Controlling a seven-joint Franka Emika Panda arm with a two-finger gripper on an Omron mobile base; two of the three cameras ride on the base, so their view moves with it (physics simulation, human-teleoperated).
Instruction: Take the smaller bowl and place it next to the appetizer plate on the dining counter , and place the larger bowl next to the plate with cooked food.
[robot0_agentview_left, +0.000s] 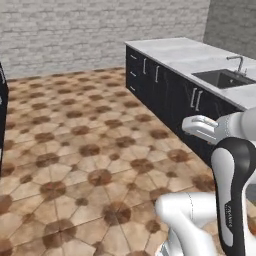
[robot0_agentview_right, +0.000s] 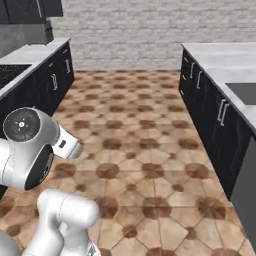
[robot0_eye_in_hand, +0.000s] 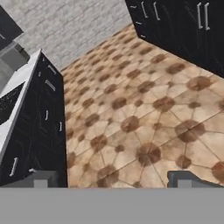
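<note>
My gripper is open in the hand view, its two dark fingertips spread wide with nothing between them. It hangs over the brown tiled floor, in the aisle between two rows of black cabinets. My white arm is folded close to the base. The smaller bowl, the larger bowl, the appetizer plate, the plate with cooked food and the dining counter are all out of view.
A marble counter with black handled cabinets and a sink runs along the right. A second black cabinet row with a cooktop lines the left. A grey brick wall closes the far end.
</note>
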